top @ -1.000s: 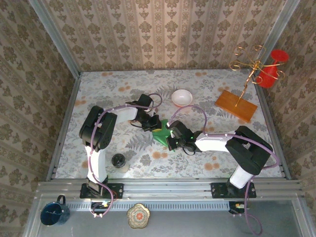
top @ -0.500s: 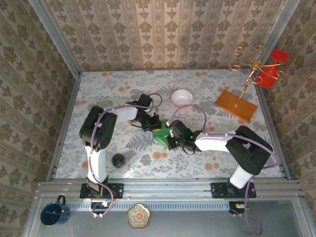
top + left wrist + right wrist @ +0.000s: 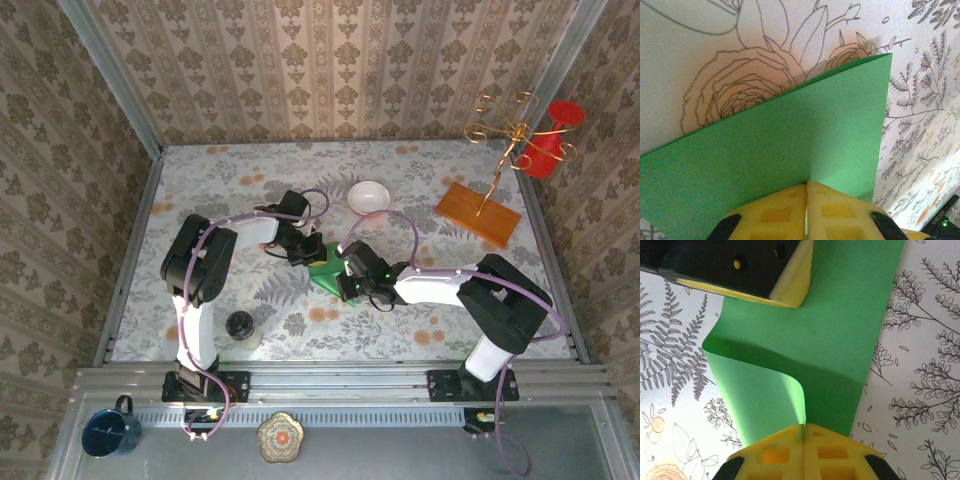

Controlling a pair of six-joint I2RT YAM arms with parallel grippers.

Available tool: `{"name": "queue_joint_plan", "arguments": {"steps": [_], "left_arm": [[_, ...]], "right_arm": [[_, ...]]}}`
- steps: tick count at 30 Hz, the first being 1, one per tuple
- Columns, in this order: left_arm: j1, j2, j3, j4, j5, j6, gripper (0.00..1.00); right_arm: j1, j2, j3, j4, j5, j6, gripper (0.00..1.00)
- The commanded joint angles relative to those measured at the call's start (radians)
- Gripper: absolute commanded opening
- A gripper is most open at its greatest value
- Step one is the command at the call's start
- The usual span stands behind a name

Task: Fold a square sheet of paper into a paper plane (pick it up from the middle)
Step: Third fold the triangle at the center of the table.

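The square sheet of paper [image 3: 324,268] is bright green and sits at the table's middle, with one edge lifted by my right gripper. My left gripper [image 3: 312,250] is shut and rests on top of it; in the left wrist view the yellow pads [image 3: 785,210] press down on the green sheet [image 3: 790,140]. My right gripper [image 3: 345,276] is shut on the near edge. In the right wrist view the paper [image 3: 840,330] curls upward into my right gripper [image 3: 804,426], and the left gripper's yellow finger [image 3: 795,285] presses the sheet's far end. No folded dart shape shows.
A white bowl [image 3: 369,197] stands behind the grippers. An orange-brown wooden board [image 3: 478,214] with a gold wire stand [image 3: 510,135] and a red cup [image 3: 548,140] lie at the back right. A small black round object [image 3: 240,324] sits near the left arm's base.
Almost nothing has moved; the right gripper has crept very slightly left with the paper, and both grippers keep their hold.
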Motion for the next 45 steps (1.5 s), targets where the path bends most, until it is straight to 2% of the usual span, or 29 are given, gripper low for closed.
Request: {"name": "queue_joint_plan", "arguments": {"steps": [1,21,28,37,45], "left_arm": [[-0.015,0.053,-0.01,-0.064,-0.036,0.02,0.1],[-0.015,0.042,-0.002,-0.066,-0.034,0.019,0.1],[-0.01,-0.036,0.026,-0.066,-0.048,-0.004,0.13],[0.015,-0.239,-0.123,0.026,-0.11,-0.16,0.2],[-0.048,-0.354,-0.295,0.206,-0.103,-0.402,0.24]], "right_arm": [[-0.005,0.019,0.025,-0.027,0.032,0.003,0.02],[-0.005,0.048,0.032,-0.055,0.004,0.003,0.02],[-0.005,0.056,0.031,-0.073,-0.005,0.012,0.02],[-0.007,0.052,0.031,-0.073,-0.013,0.023,0.02],[-0.008,0.053,0.031,-0.07,-0.021,0.035,0.02]]}}
